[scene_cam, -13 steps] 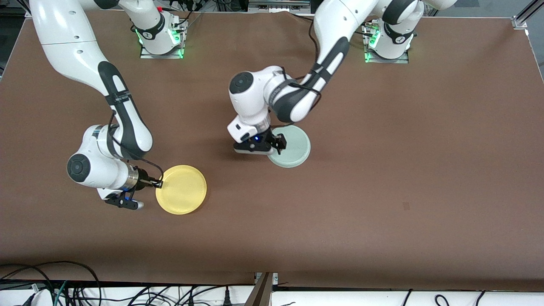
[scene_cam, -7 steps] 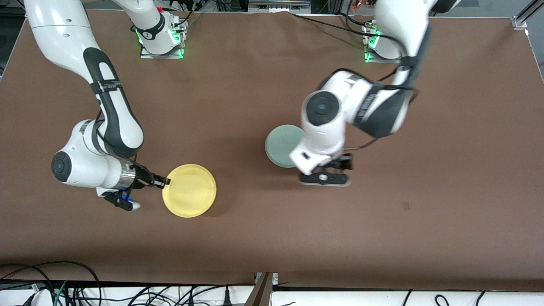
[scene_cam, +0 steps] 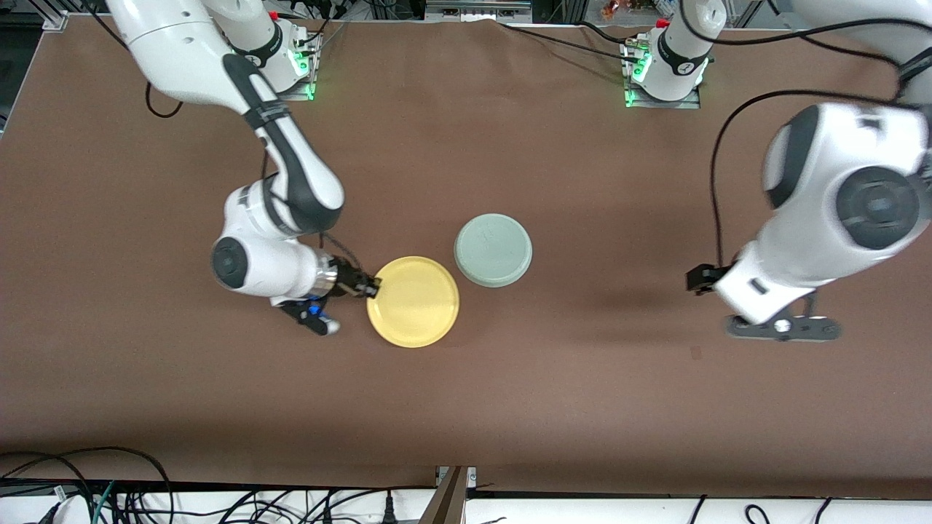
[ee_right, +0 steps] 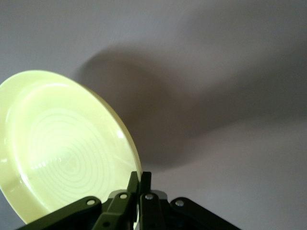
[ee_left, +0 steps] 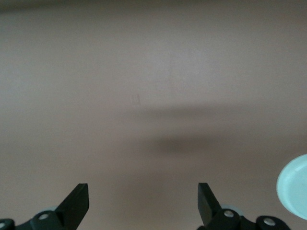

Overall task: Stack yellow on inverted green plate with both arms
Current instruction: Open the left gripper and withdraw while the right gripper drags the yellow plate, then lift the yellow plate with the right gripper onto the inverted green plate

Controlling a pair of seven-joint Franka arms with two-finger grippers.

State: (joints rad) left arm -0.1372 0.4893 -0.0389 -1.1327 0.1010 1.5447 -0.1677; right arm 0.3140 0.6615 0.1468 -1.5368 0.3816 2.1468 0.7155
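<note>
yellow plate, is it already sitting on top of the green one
No, the yellow plate is beside the green plate, gripped at its rim by the right gripper.

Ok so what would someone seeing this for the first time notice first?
Probably the yellow plate, pinched at its rim by the right gripper and carried above the table. Close beside it the green plate lies upside down mid-table. The left gripper hangs open over bare table toward the left arm's end.
</note>
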